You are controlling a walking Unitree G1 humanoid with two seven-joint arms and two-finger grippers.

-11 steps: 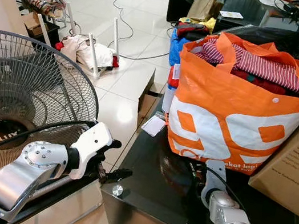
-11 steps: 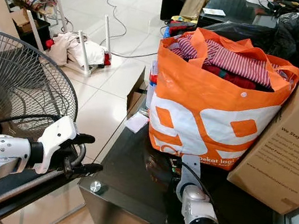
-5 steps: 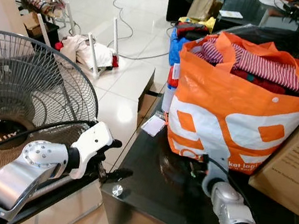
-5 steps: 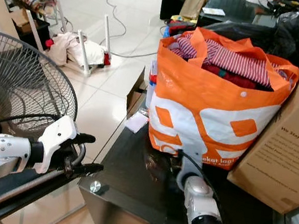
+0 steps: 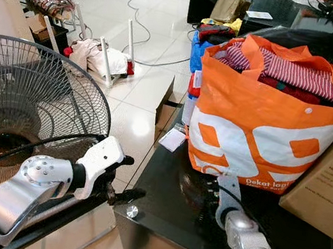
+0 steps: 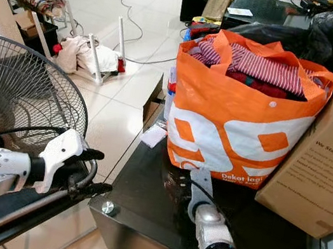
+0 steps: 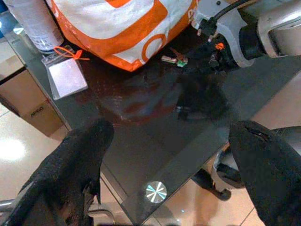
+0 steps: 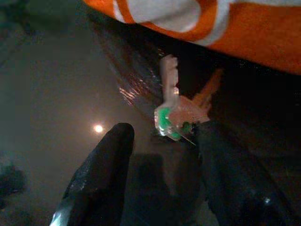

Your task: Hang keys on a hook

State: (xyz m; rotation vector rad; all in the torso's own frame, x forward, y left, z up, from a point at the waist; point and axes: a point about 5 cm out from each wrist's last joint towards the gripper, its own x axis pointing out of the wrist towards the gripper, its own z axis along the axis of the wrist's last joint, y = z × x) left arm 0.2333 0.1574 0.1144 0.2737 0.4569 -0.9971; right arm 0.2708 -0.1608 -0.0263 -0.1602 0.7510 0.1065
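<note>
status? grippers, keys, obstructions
Right gripper open, low over the glass table, fingers either side of the keys. Keys flat on the glass, against the orange bag. Left gripper open, idle off the table edge. No hook seen.

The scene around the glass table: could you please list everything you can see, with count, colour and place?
keys: one bunch, green tag, on the table at the bag's base
table: one, dark glass, in front of the robot
bag: one, orange and white, on the table, stuffed with striped clothes
box: one, brown cardboard, right of the bag
card sleeve: one, clear, on the table beside the bag
fan: one, black wire grille, on the left
cable: one, on the white tile floor
left claw: black, open, at the table's near corner
right claw: black, open, on the table just short of the keys
</note>
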